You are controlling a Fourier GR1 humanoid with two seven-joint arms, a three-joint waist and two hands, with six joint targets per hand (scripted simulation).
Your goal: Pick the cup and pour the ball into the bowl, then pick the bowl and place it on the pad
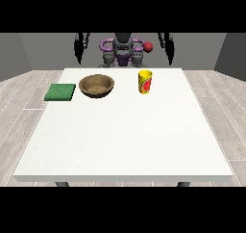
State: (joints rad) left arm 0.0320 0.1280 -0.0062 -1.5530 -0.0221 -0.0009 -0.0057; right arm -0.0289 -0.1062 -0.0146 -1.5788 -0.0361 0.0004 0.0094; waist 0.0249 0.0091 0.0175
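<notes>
Even, soft light falls on the white bench (125,140); bowl (96,86) and cup (145,82) cast only faint shadows, with no glare.

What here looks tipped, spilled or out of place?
Only the red ball stands out, in mid-air above the cup. The yellow cup stands upright, the brown bowl sits level beside it, and the green pad lies flat at the table's edge.

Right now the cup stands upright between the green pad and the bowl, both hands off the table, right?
Not quite. In the front view the bowl sits in the middle: the green pad at its left, the upright cup at its right. Both hands do hang off the table.
</notes>
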